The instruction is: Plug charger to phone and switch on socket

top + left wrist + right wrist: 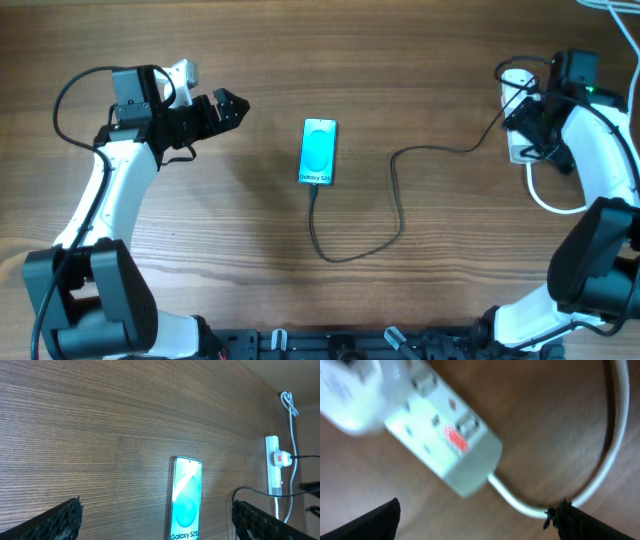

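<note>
The phone [319, 152] lies flat mid-table, its turquoise screen up and its text end toward the front edge. The charger's thin black cable [398, 190] meets that end, loops forward and runs right to the socket [517, 152]. My left gripper [228, 108] hovers open to the phone's left, a clear gap away. In the left wrist view the phone [186, 500] lies ahead between the open fingers [55, 520]. My right gripper [525, 125] hangs open over the socket. In the right wrist view, the socket [445, 435] and its red switch [455, 440] are blurred, just beyond the fingertips.
The socket's thick white cord [545, 200] curls toward the front at the right edge; it also shows in the right wrist view [600, 470]. A white plug [345, 395] sits in the strip's far end. Bare wooden table [200, 220] surrounds the phone.
</note>
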Robot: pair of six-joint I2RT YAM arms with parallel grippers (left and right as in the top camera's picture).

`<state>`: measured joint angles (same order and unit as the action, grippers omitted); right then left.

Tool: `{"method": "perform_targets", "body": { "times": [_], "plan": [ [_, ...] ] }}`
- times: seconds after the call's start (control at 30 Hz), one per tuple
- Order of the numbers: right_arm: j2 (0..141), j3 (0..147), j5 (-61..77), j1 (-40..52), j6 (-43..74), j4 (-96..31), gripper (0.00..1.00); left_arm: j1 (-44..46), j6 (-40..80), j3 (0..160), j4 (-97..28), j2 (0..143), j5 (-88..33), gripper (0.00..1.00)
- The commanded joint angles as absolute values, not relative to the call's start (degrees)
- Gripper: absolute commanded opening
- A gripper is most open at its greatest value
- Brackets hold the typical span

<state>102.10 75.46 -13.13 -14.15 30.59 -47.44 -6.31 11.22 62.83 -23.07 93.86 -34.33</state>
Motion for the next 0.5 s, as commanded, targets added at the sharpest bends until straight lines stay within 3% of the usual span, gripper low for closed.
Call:
{"method": "perform_targets", "body": {
  "times": [0.0, 0.47],
  "plan": [
    [102.67, 75.50, -14.24, -17.74, 35.14, -42.74, 0.99, -6.22, 10.70, 62.78, -22.92, 93.54, -34.35, 1.00],
    [103.96, 75.35, -11.55, -22.41, 34.92, -35.90, 1.00, -6.22, 10.70, 62.78, -22.92, 93.54, -34.35, 1.00]
  ]
}}
